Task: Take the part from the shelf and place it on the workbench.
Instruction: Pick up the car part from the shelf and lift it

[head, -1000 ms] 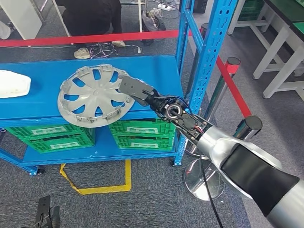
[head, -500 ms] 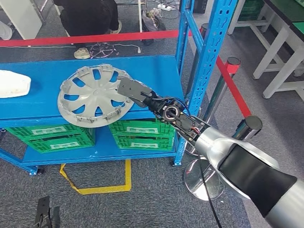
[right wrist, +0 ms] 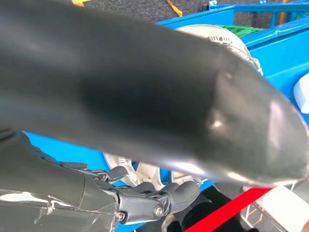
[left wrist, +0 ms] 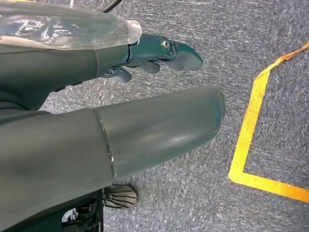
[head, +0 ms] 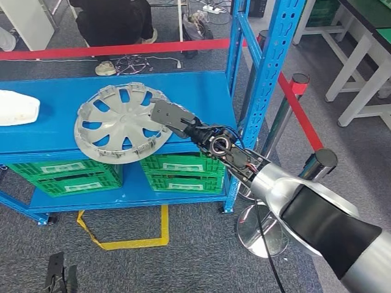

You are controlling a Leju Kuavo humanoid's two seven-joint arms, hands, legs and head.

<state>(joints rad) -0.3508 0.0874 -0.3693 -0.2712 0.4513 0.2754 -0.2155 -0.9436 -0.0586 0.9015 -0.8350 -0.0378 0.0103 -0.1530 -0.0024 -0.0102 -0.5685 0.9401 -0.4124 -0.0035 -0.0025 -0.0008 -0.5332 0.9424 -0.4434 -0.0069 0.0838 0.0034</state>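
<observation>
The part is a silver hubcap lying flat on the blue shelf board, its front rim overhanging the board's edge. My right hand reaches in at the hubcap's right rim. In the right wrist view the thick thumb lies over the hubcap and the lighter fingers stretch beneath the rim, with a gap between them. My left hand hangs over grey carpet, thumb and fingers apart, holding nothing.
A blue shelf upright stands just behind my wrist. Green crates sit on the lower shelf. A white object lies at the shelf's left end. Red barrier tape, a chrome stanchion, a seated person and white tables surround the shelf.
My right hand has edged slightly left and further onto the hubcap's rim. The hubcap lies where it was.
</observation>
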